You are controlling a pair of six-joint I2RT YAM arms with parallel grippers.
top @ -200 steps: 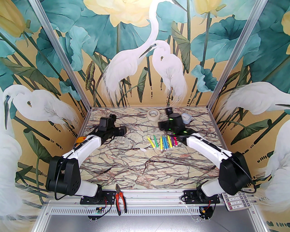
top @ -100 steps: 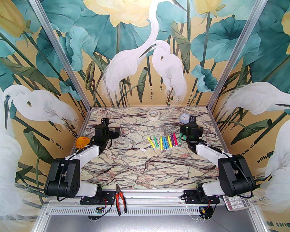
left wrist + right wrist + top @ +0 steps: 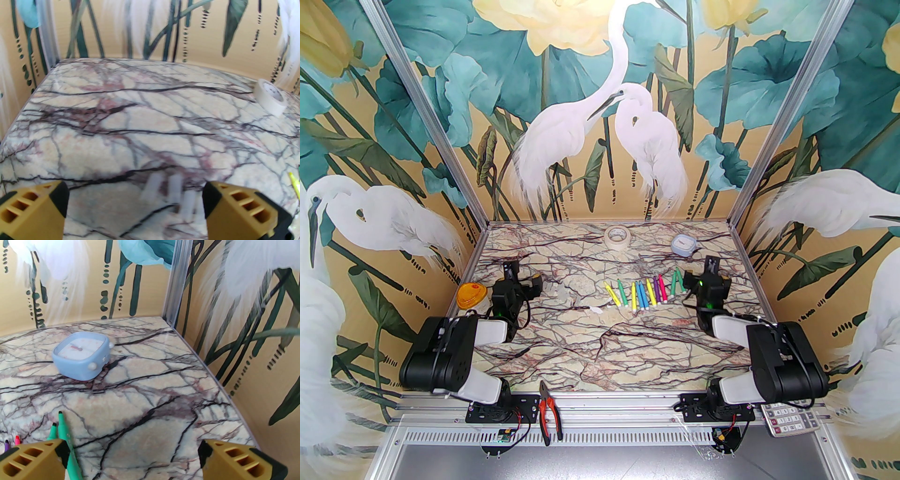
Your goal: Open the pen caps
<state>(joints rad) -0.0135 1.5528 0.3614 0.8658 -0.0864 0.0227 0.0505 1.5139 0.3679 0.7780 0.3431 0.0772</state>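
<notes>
Pen caps [image 3: 174, 187]: three pale, translucent tubes, blurred, lying loose on the surface [image 3: 140, 117] just ahead of the left end effector [image 3: 134, 198]. They sit between its spread-apart fingers, with their long axes running away from it. The left arm is the nearer one. The markers [image 3: 638, 294] lie in a row to the left of the right end effector [image 3: 133, 451], which is likewise spread apart and empty. Their coloured tips look bare, so uncapping appears largely done.

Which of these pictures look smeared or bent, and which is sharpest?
Top view: sharpest, markers crisp. Left wrist view: smeared, the pen caps mere pale streaks, the table edge bowed by the lens. Right wrist view: mildly soft on the blue gadget and wall.
</notes>
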